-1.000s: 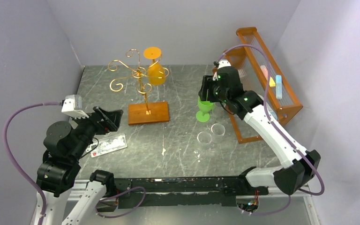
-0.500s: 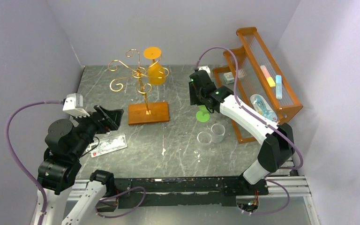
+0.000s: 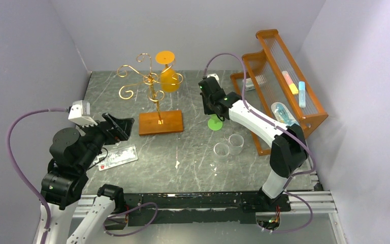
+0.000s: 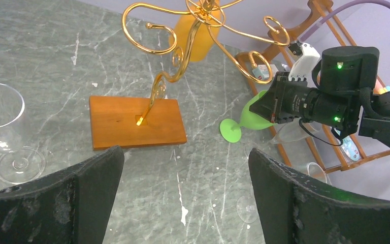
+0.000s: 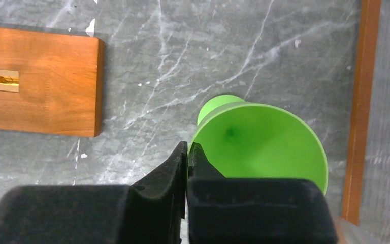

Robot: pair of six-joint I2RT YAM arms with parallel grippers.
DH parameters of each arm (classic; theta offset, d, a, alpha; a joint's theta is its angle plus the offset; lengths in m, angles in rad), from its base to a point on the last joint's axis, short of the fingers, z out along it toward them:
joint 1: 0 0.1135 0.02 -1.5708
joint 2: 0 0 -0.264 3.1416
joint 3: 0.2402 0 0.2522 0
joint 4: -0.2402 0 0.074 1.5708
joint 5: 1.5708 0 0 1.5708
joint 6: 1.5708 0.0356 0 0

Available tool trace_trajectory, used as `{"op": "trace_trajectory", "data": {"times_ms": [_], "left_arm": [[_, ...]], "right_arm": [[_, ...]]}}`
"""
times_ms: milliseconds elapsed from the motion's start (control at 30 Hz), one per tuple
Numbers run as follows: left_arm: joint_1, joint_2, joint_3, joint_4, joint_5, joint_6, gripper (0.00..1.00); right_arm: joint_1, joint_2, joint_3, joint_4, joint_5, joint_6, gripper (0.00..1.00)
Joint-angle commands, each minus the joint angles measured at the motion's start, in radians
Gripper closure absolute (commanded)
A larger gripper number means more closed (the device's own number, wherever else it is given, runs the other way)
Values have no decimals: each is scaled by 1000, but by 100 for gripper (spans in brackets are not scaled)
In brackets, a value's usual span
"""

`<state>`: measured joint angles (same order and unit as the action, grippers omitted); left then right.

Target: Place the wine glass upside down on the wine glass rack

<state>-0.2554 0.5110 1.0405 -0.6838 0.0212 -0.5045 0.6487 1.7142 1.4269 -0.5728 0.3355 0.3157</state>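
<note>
Grey marbled stone covered the table (image 3: 193, 152), walled in by plain lilac panels. Largest on it was the orange slatted shelf (image 3: 284, 96), standing well to the right of the wine glass rack (image 3: 152, 96) in the overhead view and holding a few small coloured pieces, none with legible print. The rack's gold scroll arms rose from a pole on a wooden base, and an orange glass (image 3: 168, 76) hung bowl-down from one arm on its right side, which left the other scrolls free. The green wine glass (image 4: 249, 119) was between the rack and the shelf, upright with its bowl opening up, not yet being turned over. Whether the foot touched the table could not be told. The right tool (image 5: 187, 150) was clamped on the bowl's rim, fingers pinched together over the thin wall, a grip that judged well for swinging the stem into a scroll. The left tool (image 4: 185, 203) waited on the rack's near left, fingers spread apart and holding nothing. Two clear glasses (image 3: 228, 146) stood near right of the rack. A flat packet (image 3: 119, 155) lay near left of it, its label too small to read.
</note>
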Motion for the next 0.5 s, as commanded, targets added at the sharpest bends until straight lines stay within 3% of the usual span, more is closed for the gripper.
{"op": "trace_trajectory", "data": {"times_ms": [0, 200, 467], "left_arm": [[-4, -13, 19, -8, -20, -40, 4], [-4, -7, 48, 16, -3, -36, 3], [-3, 9, 154, 38, 88, -11, 4]], "right_arm": [[13, -43, 23, 67, -7, -37, 100], [40, -164, -28, 173, -29, -74, 100], [40, -509, -207, 404, -17, -64, 100]]}}
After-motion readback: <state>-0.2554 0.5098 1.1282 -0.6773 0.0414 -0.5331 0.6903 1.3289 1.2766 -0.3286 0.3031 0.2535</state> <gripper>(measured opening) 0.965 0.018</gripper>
